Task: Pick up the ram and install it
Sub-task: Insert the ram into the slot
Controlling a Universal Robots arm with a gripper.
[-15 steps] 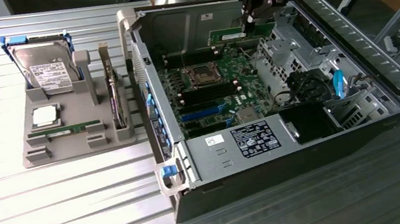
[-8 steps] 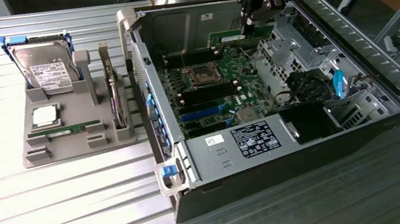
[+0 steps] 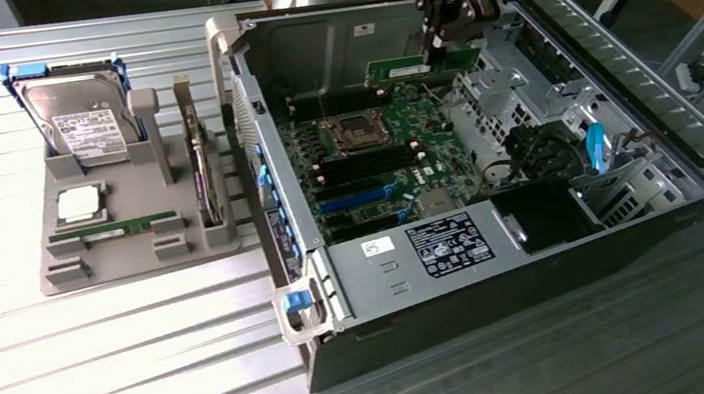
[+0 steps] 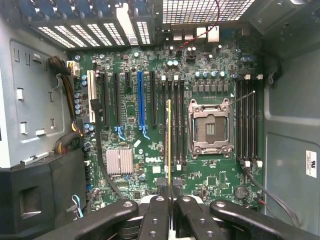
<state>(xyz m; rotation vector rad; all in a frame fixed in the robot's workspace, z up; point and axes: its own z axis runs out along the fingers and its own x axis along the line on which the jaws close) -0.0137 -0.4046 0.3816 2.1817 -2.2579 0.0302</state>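
Note:
My gripper reaches down into the open computer case and is shut on the ram, a thin green stick with a white label held on edge above the far end of the motherboard. In the wrist view the ram appears edge-on as a thin yellow-green line running out from my gripper. It runs in line with the black memory slots beside the empty CPU socket. I cannot tell whether it touches a slot.
A grey parts tray on the exterior view's left holds a look-alike green stick, a square silver CPU, a hard drive and an upright dark card. Case walls, drive bays and cables crowd the motherboard.

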